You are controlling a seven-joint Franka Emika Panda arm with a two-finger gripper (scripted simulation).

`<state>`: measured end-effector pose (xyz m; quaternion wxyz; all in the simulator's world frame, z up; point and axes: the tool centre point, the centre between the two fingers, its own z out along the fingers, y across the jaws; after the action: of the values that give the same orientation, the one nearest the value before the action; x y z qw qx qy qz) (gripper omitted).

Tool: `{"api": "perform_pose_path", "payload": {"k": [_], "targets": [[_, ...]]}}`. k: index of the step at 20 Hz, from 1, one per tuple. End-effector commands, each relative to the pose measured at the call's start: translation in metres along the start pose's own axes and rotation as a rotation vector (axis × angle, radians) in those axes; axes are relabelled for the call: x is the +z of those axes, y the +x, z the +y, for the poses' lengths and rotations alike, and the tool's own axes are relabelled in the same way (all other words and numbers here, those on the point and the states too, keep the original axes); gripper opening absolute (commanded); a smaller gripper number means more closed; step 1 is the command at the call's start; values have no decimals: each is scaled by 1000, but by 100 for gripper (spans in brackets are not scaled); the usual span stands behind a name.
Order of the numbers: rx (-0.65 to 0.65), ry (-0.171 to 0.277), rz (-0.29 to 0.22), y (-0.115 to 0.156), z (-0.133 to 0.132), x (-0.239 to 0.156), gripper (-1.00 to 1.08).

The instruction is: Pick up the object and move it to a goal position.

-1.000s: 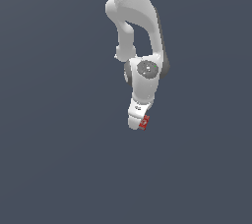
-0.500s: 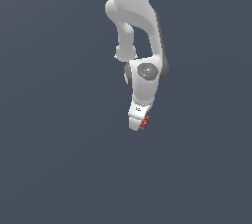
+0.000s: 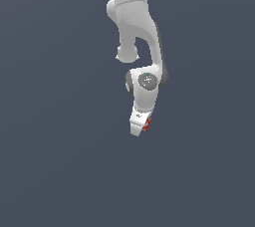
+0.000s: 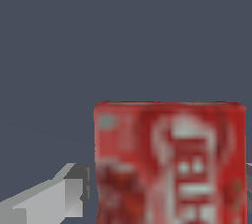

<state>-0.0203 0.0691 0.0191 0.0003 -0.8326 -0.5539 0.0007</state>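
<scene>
Close in, the wrist view is filled by the red box (image 4: 170,164), its face with blurred white lettering and a darker patch turned to the camera. It sits right between the fingers (image 4: 49,201), one grey finger showing at its side and a sliver of the other at the far edge. A gap shows between the grey finger and the box, so I judge the hand (image 4: 167,208) not yet clamped on it.

From farther off, the exterior view shows the white arm (image 3: 137,32) hanging down with the hand (image 3: 141,127) at its lower end. Only a small red corner of the box (image 3: 147,124) peeks out on the exterior view's right of the hand.

Compared with a second ago, the arm and the hand sit lower, and the red speck sits in almost the same spot. So there is no grasp yet, but the hand has been travelling while the box stays still.

The wrist view gives the box's face and the fingers. The exterior view gives the arm's pose. No goal marker shows in either, and the plain grey bench (image 3: 60,171) gives no shadow, so I cannot tell how high the hand is.
</scene>
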Motion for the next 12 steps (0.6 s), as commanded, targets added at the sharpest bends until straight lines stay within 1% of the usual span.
{"api": "perform_pose_path", "payload": {"k": [1, 2, 3, 12], "targets": [[0, -1, 1, 0, 1, 4, 100], [0, -1, 1, 0, 1, 4, 100], [0, -1, 1, 0, 1, 4, -100], [0, -1, 1, 0, 1, 4, -100]]}}
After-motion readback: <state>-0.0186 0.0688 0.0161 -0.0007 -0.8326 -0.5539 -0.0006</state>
